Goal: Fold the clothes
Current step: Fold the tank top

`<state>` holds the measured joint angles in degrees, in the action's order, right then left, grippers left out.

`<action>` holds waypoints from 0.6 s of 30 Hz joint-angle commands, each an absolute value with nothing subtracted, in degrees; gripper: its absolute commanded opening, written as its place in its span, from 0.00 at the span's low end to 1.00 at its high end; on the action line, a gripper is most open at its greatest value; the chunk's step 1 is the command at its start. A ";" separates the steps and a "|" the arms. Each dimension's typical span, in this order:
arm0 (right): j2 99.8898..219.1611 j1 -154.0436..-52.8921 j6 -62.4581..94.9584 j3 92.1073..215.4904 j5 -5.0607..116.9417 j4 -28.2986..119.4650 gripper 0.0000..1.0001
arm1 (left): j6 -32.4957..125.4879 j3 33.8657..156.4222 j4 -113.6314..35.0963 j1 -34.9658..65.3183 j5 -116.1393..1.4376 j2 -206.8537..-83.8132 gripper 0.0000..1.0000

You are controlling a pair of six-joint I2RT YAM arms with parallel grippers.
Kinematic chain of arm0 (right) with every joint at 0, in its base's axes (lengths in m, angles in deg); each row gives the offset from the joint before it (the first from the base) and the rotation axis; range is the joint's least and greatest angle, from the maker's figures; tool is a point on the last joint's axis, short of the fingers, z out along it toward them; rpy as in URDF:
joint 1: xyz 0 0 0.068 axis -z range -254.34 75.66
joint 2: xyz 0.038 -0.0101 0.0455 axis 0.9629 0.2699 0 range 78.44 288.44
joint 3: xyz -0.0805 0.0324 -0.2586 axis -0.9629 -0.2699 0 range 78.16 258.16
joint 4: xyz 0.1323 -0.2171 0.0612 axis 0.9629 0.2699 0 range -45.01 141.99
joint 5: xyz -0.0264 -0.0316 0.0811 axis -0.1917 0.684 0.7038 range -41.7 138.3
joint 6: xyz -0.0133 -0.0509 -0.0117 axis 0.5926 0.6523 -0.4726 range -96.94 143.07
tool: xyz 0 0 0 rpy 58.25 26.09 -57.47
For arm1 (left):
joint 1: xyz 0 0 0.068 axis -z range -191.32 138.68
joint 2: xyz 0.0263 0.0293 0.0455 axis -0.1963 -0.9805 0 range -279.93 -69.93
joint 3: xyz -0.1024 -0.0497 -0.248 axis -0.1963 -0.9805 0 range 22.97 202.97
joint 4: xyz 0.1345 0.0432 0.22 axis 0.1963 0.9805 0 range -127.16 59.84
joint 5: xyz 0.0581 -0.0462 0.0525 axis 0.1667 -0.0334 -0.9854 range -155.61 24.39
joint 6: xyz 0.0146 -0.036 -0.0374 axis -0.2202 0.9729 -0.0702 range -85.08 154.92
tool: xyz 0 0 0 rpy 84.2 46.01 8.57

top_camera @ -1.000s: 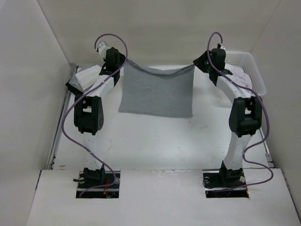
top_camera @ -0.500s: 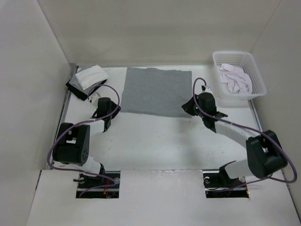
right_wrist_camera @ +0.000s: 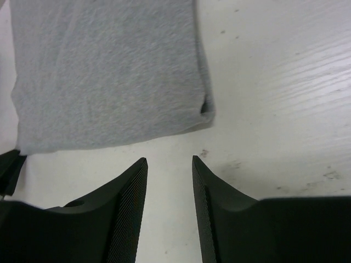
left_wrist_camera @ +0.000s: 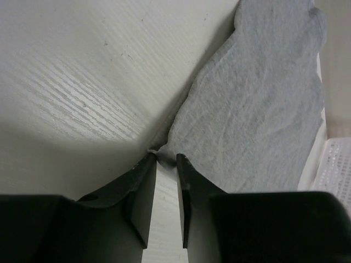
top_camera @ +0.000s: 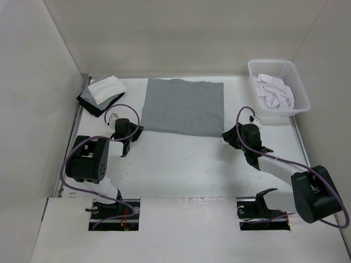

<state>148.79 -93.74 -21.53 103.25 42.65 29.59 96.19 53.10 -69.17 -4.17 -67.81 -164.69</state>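
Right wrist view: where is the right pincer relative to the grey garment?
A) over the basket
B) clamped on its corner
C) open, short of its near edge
C: the right pincer stands open over the table, with the grey garment lying just beyond its tips, untouched.

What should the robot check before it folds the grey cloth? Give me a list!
1. Grey cloth spread flat on the table: ok.
2. Left gripper at the cloth's near left corner: ok, the corner meets its tips.
3. Left corner really pinched: cannot tell, the fingers stand slightly apart.
4. Right gripper open: ok.
5. Right corner between the right fingers: not ok, it lies ahead of them.
6. Basket and folded stack apart from the cloth: ok.
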 commanded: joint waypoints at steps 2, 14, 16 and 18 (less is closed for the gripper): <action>151.65 -90.91 -24.74 102.51 41.97 24.07 0.46 | 98.02 53.39 -71.27 -4.07 -68.68 -165.29 0.18; 164.74 -89.06 -29.84 107.17 46.54 16.52 0.45 | 98.02 53.47 -74.69 -4.07 -70.36 -167.57 0.10; 165.80 -89.06 -30.63 107.78 46.46 15.81 0.43 | 98.02 53.65 -75.04 -4.07 -70.36 -168.19 0.09; 166.59 -89.15 -30.81 108.57 45.76 15.90 0.38 | 98.02 53.74 -75.39 -3.99 -70.36 -168.71 0.09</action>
